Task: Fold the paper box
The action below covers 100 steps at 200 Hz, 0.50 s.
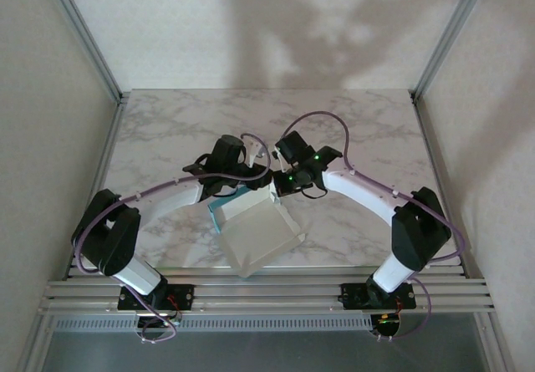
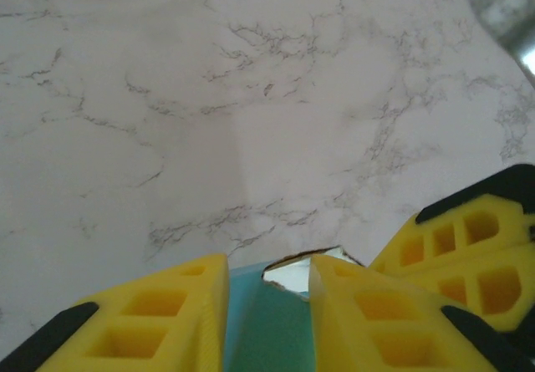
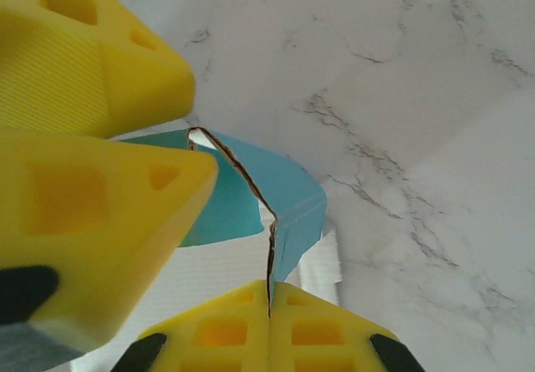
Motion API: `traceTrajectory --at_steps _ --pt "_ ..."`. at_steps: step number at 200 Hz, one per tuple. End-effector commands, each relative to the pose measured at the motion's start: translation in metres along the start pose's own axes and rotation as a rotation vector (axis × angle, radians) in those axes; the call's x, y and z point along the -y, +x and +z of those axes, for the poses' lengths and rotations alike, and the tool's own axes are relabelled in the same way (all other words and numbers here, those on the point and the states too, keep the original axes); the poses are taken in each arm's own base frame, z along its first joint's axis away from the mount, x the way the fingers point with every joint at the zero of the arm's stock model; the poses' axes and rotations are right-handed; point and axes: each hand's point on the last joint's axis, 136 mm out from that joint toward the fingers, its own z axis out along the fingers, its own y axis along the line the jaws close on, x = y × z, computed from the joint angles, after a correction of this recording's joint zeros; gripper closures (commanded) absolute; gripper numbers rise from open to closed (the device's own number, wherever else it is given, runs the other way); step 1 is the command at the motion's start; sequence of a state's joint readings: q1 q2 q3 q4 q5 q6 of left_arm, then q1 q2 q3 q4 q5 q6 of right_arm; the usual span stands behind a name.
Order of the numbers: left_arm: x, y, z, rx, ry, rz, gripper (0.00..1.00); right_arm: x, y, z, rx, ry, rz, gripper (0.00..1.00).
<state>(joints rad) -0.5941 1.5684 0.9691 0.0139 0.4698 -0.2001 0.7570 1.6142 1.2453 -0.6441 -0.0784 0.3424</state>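
Note:
The paper box [image 1: 259,234] lies near the table's front edge, between the two arms. Its pale face is up and a turquoise strip shows along its left side. My right gripper [image 3: 269,293] is shut on a raised turquoise flap [image 3: 288,192], pinching the thin card edge between its yellow pads. My left gripper [image 2: 267,265] straddles the turquoise card [image 2: 267,330] from the other side. Its fingers stand apart with the card in the gap. Both grippers meet at the box's far edge, left gripper [image 1: 245,184] and right gripper [image 1: 282,186] almost touching.
The marble table [image 1: 184,129] stretches bare behind the grippers. Aluminium frame posts [image 1: 84,29] stand at the back corners and a rail [image 1: 267,293] runs along the front. The right gripper's fingers [image 2: 468,255] sit close beside my left fingers.

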Motion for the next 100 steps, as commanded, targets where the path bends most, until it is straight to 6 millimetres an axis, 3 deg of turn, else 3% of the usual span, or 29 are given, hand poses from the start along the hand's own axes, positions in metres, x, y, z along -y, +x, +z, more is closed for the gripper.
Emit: traceTrajectory --at_steps 1,100 --pt "0.005 0.006 -0.003 0.004 -0.005 -0.022 0.69 -0.003 0.014 0.007 -0.009 -0.019 0.021 1.0" --pt "0.008 -0.012 -0.015 0.089 -0.011 -0.05 0.65 -0.006 0.027 0.011 -0.001 -0.066 -0.061 1.0"
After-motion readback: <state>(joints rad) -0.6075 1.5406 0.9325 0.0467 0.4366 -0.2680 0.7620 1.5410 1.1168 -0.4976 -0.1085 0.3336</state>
